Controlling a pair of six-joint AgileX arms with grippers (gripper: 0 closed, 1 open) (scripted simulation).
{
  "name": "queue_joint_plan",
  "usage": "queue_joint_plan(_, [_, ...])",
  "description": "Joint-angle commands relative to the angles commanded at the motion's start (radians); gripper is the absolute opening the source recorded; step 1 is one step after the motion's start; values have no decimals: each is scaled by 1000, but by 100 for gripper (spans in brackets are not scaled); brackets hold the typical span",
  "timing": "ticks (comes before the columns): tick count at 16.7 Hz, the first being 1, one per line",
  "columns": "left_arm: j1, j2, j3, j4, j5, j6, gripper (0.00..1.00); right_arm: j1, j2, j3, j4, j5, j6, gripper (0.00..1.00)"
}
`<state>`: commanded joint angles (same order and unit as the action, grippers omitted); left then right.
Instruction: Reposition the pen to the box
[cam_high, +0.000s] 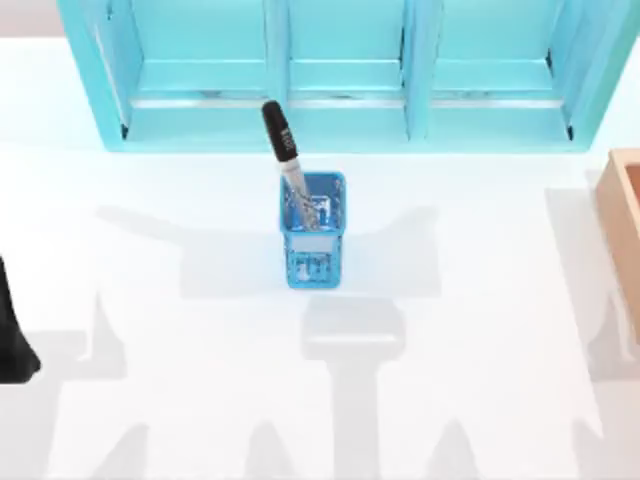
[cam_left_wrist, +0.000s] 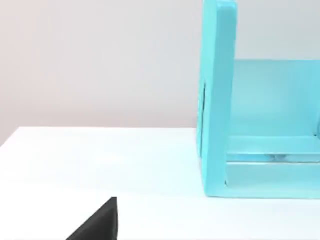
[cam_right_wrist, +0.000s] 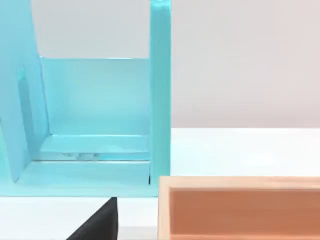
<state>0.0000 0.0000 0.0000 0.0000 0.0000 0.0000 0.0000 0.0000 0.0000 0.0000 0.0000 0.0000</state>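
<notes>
Only marking observed: small white print on the black cap of the pen (cam_high: 288, 165), seen from the top view; the characters are too small to make out, so no word or number can be recorded. The blue basket (cam_high: 312, 240) holding the pen, the turquoise shelf unit (cam_high: 340, 80), the tan box (cam_right_wrist: 240, 207) and the white bench (cam_high: 200, 350) carry no legible text, label, brand or sign in the top or wrist views.
</notes>
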Motion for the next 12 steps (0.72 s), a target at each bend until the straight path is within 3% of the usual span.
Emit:
queue_joint_plan(6, [0,0,0,0,0,0,100,45,106,75,15,-31,2,100])
queue_joint_plan(12, [0,0,0,0,0,0,100,186,560,338,66,-122,5,100])
